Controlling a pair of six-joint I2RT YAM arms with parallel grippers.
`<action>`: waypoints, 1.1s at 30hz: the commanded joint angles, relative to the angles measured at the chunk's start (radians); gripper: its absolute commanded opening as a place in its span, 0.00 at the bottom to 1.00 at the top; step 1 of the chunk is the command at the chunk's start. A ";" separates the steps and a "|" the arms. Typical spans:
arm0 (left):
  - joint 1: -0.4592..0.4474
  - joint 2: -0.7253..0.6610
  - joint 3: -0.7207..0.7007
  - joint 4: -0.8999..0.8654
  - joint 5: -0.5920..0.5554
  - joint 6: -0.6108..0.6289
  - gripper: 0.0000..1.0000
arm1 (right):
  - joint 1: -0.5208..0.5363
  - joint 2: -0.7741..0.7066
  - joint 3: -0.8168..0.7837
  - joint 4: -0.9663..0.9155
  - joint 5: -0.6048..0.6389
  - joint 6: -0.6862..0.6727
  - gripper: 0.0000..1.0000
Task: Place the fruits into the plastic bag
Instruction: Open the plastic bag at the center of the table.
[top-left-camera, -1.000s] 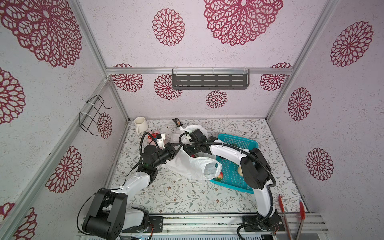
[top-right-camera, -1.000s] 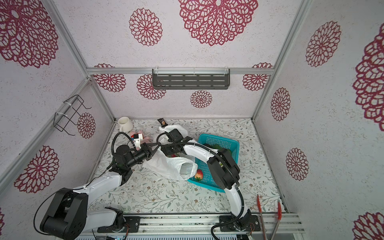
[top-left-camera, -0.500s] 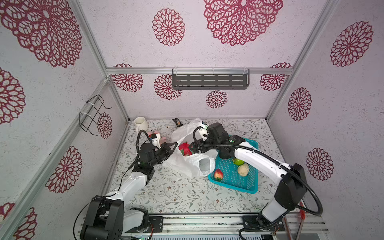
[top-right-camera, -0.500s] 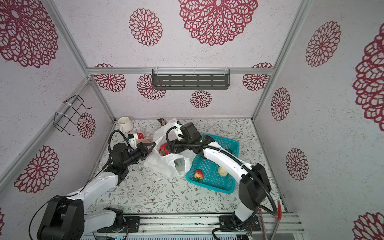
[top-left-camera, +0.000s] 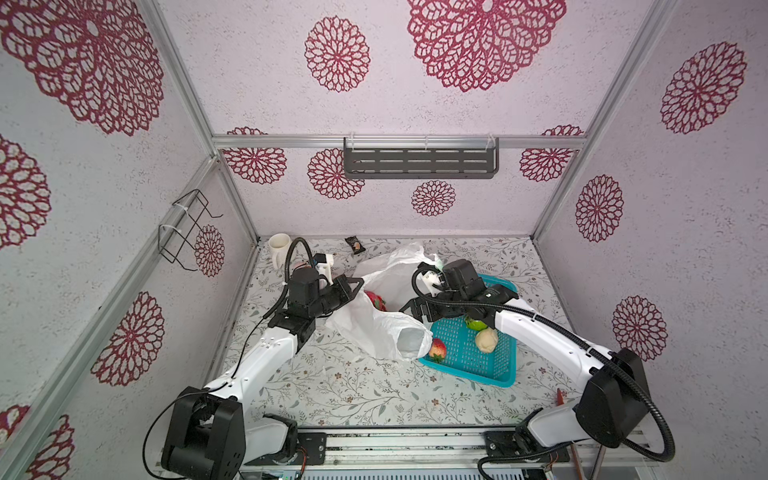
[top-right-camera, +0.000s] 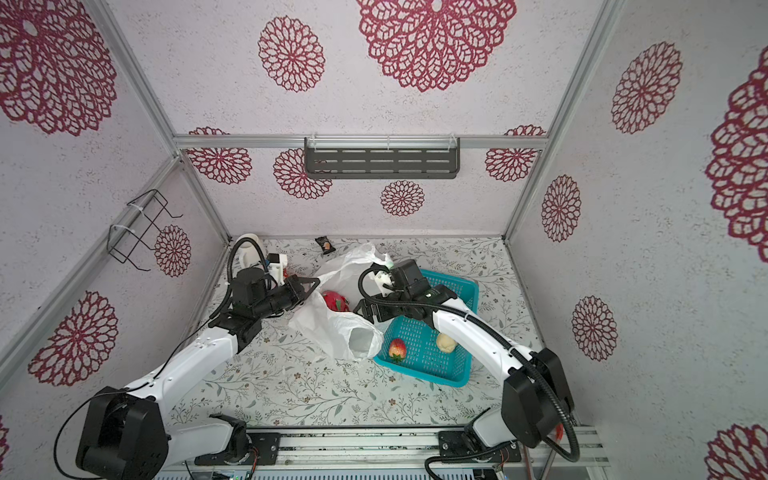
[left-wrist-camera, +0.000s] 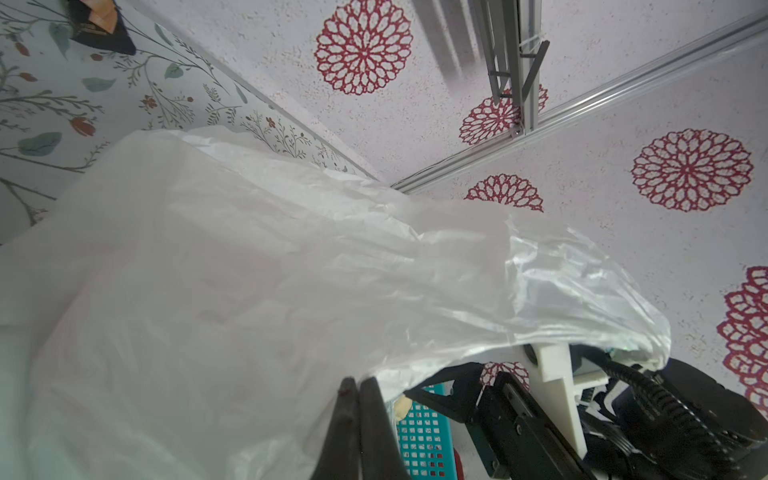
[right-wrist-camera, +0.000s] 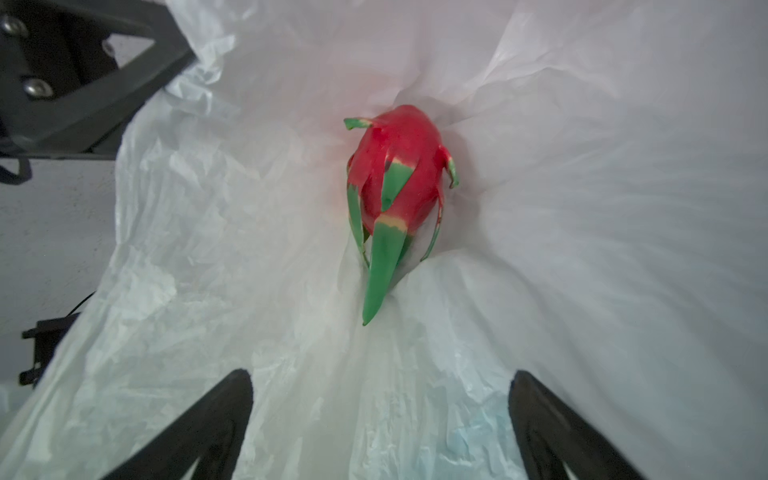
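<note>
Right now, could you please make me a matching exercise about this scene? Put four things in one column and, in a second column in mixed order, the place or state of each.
Column one
1. red fruit with green scales
2. strawberry
3. left pincer
4. right pincer

Column two
a. open, holding nothing
b. in the teal basket
c. lying inside the plastic bag
d. shut on the edge of the bag

Right pairs: 1-c, 2-b, 3-d, 4-a.
</note>
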 joint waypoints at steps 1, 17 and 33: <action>-0.020 0.030 0.029 -0.021 -0.019 0.019 0.00 | 0.019 0.024 0.033 -0.132 -0.106 -0.088 0.99; -0.012 0.155 0.073 0.087 -0.013 -0.099 0.00 | -0.146 -0.268 -0.086 -0.147 0.114 -0.041 0.99; 0.003 0.144 0.058 0.105 0.001 -0.122 0.00 | -0.299 -0.348 -0.207 -0.042 0.185 0.117 0.99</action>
